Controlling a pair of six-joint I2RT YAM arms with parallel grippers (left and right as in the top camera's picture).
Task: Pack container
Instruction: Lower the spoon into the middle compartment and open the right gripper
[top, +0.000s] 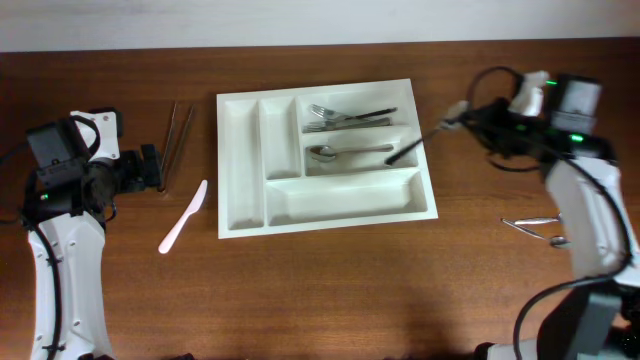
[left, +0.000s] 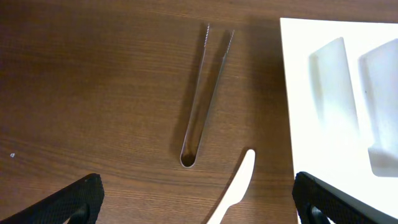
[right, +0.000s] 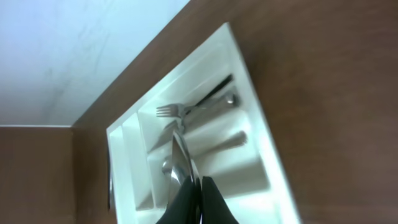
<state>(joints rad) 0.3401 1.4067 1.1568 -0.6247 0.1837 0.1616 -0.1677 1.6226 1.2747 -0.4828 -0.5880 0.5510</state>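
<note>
Container (top: 240, 170), large white rectangular plastic tray, mid-frame; right gripper (top: 459, 117) over its right rim, clenched on slim silver utensil (right: 178, 152) skewed against left-right long slots. Left gripper (left: 199, 202) released, farther.

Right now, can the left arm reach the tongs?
Probably yes. The tongs lie flat on bare wood straight ahead of the open left pincer, with nothing on them. The white knife lies beside their closed end, apart from them, so it should not block the way.
</note>
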